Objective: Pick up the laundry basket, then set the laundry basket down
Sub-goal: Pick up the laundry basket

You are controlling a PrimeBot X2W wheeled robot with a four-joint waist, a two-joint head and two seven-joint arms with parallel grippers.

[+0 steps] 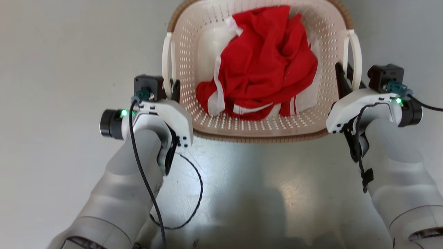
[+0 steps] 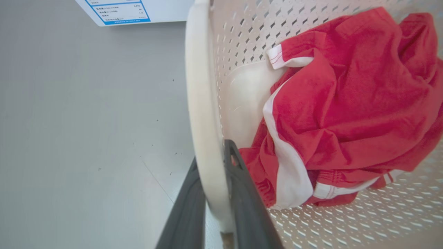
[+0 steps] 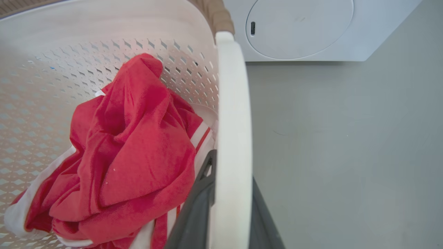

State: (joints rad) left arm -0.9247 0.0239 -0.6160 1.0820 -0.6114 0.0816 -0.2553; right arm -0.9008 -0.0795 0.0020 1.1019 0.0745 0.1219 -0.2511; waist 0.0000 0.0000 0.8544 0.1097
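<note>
The laundry basket [image 1: 193, 45] sits centred ahead of me, cream and perforated with a brown rim, and holds a crumpled red garment with white trim [image 1: 266, 62]. My left gripper [image 1: 172, 88] is shut on the basket's left white handle [image 1: 166, 62]. In the left wrist view, that gripper [image 2: 213, 162] has one dark finger on each side of the handle [image 2: 199, 103]. My right gripper [image 1: 346, 77] is shut on the right handle [image 1: 356, 55], and the right wrist view shows this gripper [image 3: 230, 166] clamping the handle [image 3: 232, 121] likewise. I cannot tell whether the basket rests on the floor.
A white washer [image 3: 301, 31] with a round door stands beyond the basket, and its blue label [image 2: 121, 12] shows in the left wrist view. Grey floor [image 1: 69, 69] spreads on both sides. A black cable [image 1: 197, 193] loops from my left forearm.
</note>
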